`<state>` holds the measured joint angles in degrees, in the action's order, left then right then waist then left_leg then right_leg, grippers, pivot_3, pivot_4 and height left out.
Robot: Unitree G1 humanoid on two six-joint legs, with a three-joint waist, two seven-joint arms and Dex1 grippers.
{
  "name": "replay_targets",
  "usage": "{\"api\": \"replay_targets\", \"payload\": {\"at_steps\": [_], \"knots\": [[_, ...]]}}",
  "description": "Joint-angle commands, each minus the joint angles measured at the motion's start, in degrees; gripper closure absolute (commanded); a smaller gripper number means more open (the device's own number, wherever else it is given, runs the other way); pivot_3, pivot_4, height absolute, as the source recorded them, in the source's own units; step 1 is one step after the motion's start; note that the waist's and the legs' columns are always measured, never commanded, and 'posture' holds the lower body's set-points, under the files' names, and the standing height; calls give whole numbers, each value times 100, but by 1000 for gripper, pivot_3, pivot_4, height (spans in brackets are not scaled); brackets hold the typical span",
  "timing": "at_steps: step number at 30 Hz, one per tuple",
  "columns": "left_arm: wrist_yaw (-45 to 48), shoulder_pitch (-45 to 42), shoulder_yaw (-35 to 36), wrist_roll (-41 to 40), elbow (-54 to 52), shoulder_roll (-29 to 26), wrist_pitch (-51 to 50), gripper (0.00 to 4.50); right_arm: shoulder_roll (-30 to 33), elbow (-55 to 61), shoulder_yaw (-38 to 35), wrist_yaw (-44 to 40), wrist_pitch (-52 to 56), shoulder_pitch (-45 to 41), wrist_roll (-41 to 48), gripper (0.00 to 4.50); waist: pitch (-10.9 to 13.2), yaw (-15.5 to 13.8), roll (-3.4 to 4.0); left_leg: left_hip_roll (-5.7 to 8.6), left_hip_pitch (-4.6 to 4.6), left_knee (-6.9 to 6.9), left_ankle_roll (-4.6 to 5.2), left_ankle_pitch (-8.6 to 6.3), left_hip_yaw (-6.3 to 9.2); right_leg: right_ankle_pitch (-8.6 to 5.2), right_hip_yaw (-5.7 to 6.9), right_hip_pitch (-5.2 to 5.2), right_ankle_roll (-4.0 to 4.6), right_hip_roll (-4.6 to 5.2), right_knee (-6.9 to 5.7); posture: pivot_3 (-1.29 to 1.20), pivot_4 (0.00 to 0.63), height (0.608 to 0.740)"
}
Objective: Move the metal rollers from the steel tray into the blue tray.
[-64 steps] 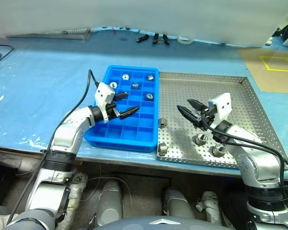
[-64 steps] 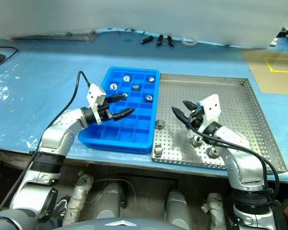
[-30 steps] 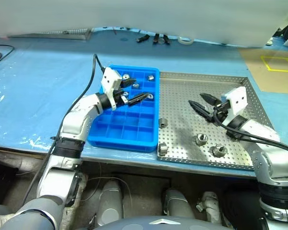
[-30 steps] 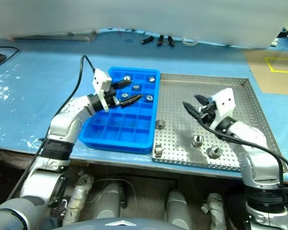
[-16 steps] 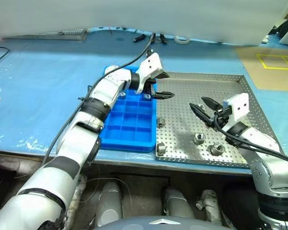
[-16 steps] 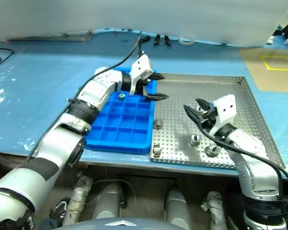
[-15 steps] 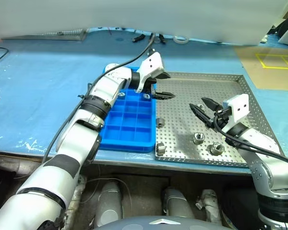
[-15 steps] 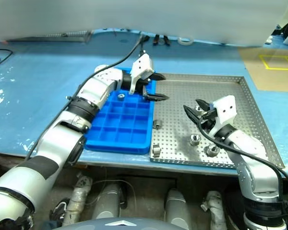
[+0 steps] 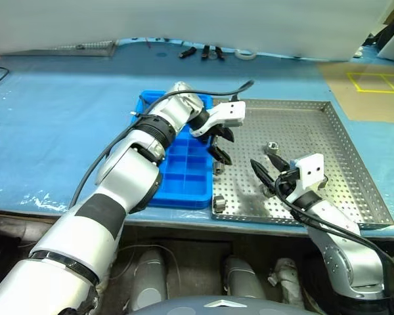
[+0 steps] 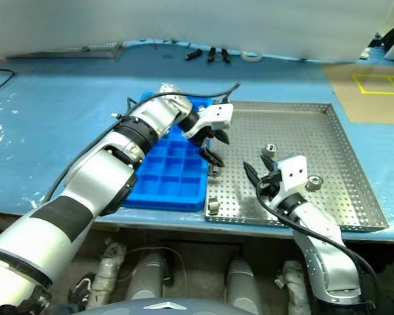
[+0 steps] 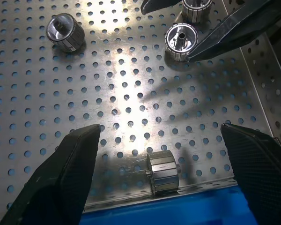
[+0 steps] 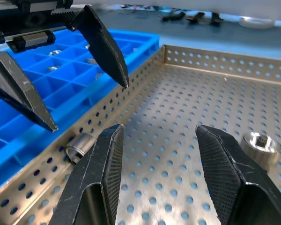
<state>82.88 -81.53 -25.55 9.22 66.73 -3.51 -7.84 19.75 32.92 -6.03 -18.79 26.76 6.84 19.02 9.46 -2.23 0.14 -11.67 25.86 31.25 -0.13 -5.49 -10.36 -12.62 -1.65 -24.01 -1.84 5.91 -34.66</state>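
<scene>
Nearest you, one roller (image 9: pixel 219 203) sits at the steel tray's (image 9: pixel 354 172) front left corner, on its side as far as you can tell. Your right gripper (image 9: pixel 266 177) hovers low over the tray's front, jaws parted, nothing between them; it hides the rollers behind it, and you only catch one beside its wrist (image 10: pixel 312 182). The left wrist view shows two (image 11: pixel 180 41) by those right fingertips, partly cut off at the frame edge.

Next, your left gripper (image 9: pixel 220 146) reaches over the seam between the trays, jaws spread wide and empty, angled down. Right under it a roller (image 11: pixel 162 172) lies on its side against the tray's left rim, just beside the blue tray (image 9: pixel 184 185). Your left arm covers most of that tray, so its contents are hard to read.

Farther back, a lone roller (image 9: pixel 272 147) stands mid-tray. Beyond, small dark tools (image 9: pixel 201 51) lie on the blue sheet (image 9: pixel 59 111).
</scene>
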Motion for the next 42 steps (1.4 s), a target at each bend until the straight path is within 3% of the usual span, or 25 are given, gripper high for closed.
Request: {"api": "replay_targets", "payload": {"at_steps": [1,12,21,29,33,38,42], "knots": [[-56,-25,-175,361,144,35,121,172,-156,305,55,143,-304,221,-128,1990,0,52,0,0,2,-1,0,0,0,0,0,-4,0,-1,0,-435,150,740],[-497,38,-247,932,507,399,32,172,-486,293,255,450,-669,609,-523,1990,1,149,-1,1,8,0,7,-4,0,-1,1,-3,-1,2,8,-495,150,740],[-963,262,-603,1587,698,261,209,172,-634,501,350,635,-677,884,-580,1990,1,334,-1,-1,5,-2,9,-5,0,-2,1,-2,-3,-2,13,-526,150,740],[-844,338,-687,1805,764,81,369,172,-35,1161,381,-150,-190,847,70,1990,1,554,-2,-8,-13,-3,9,-6,2,-2,2,0,-4,-9,11,-529,150,740],[-905,331,-679,1843,792,65,288,172,117,1050,181,-105,-88,637,121,1990,0,603,-4,-8,-16,0,9,-7,2,-2,2,5,-3,-8,11,-508,150,740],[-870,372,-682,1877,758,77,221,172,-47,904,530,64,-110,533,-118,1990,-1,606,-4,-9,-19,-2,9,-7,2,-2,3,5,-3,-9,9,-495,150,740],[-954,370,-669,1890,739,77,264,1075,-96,838,601,86,-125,534,-142,2032,-1,605,-4,-7,-18,-2,9,-7,2,-2,3,5,-2,-7,11,-491,150,740]]}}
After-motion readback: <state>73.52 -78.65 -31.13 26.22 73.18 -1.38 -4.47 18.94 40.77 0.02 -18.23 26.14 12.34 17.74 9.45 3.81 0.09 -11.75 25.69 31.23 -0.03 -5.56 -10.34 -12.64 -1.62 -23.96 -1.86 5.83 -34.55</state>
